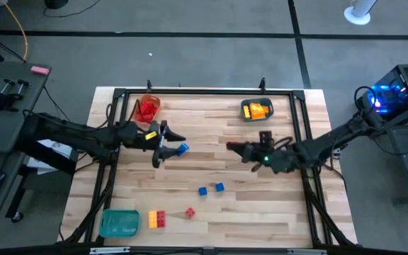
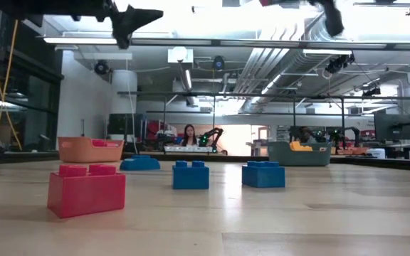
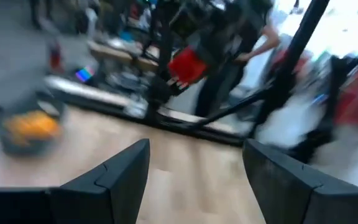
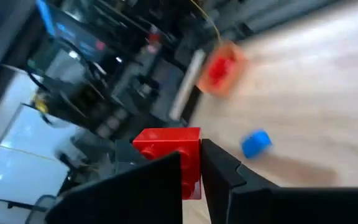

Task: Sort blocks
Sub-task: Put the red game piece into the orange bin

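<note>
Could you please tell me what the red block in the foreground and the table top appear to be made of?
The red block looks like moulded plastic: uniform colour, crisp edges, raised studs and a slight sheen. The table top looks like wood, probably butcher-block style: pale strips with visible grain running lengthwise, and a smooth, faintly reflective finish in the low view, possibly sealed.

Two dark jointed arms, black cables, flat angular black fingers point(image 3: 120, 180)

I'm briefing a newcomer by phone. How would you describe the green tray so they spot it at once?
Start at the wooden table seen from above and go to its near-left corner. The green tray lies there, beside a yellow-and-red block cluster. It is the only green tray, and holds no visible blocks.
</note>
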Available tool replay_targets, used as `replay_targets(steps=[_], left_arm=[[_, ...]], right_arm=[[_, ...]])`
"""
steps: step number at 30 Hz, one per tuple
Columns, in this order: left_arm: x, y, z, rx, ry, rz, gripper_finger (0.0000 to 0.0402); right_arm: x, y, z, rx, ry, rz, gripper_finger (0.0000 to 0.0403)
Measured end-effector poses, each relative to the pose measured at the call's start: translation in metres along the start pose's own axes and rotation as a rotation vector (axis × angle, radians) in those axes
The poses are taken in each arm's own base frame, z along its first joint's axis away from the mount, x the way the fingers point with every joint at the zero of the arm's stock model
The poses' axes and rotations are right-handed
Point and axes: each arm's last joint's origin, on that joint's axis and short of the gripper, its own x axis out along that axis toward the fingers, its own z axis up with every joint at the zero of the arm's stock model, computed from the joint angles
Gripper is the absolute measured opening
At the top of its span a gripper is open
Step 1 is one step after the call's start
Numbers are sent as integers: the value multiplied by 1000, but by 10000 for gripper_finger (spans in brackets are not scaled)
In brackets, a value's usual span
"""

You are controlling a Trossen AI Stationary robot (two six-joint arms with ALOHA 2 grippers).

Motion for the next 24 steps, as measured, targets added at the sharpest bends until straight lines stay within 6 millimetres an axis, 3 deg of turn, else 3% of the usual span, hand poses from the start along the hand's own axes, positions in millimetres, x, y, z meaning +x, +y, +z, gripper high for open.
replay_targets(steps=[5,10,16,24], left_arm=[[16,-14,15,376,-35,134,246],[38,-31,26,617,-23,249,246],[52,-36,25,563,-15,320,246],[49,-34,34,443,-85,456,239]], right_arm=[[29,25,13,-26,-40,19,1],[65,42,8,-47,-58,-3,1],[93,68,6,-117,-100,9,0],[100,89,8,-169,-158,0,0]])
